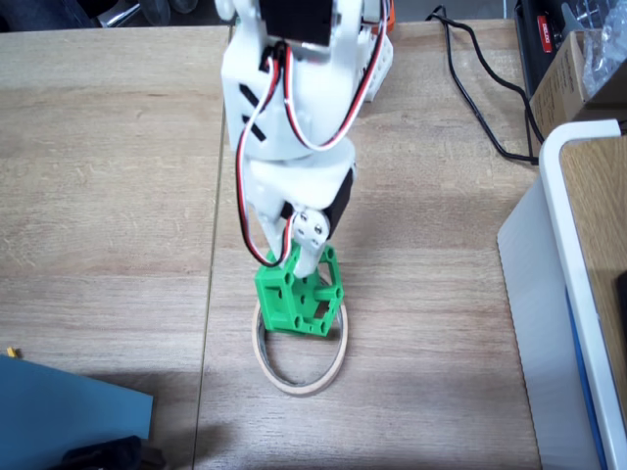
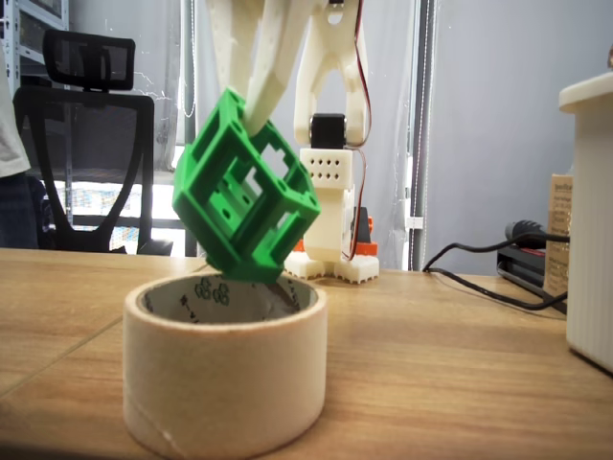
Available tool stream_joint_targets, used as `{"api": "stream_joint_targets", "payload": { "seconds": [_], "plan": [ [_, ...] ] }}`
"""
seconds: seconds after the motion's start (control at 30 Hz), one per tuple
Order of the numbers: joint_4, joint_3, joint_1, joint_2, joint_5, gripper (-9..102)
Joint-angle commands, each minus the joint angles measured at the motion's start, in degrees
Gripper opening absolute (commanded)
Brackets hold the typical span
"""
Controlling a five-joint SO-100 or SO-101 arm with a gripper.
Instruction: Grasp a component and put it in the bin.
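Bin point(image 2: 225, 379) sits nearest; gripper point(image 1: 297, 262) clamps the tilted component point(image 2: 244, 192) over its 12 o'clock rim. Centre toward 6 o'clock, lower, then release.

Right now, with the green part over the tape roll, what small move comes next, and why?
Probably lower a little, then open. The gripper holds the green part tilted, its bottom corner just at the tape roll rim, so it isn't yet resting inside.
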Motion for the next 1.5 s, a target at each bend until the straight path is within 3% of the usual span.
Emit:
{"api": "stream_joint_targets", "payload": {
  "seconds": [0.0,0.47,1.47],
  "plan": [
    [-0.79,-3.96,0.97,0.62,0.44,1],
    [-0.7,-13.27,1.32,-5.36,0.44,1],
    [-0.7,-12.66,4.31,-5.98,0.44,2]
  ]
}}
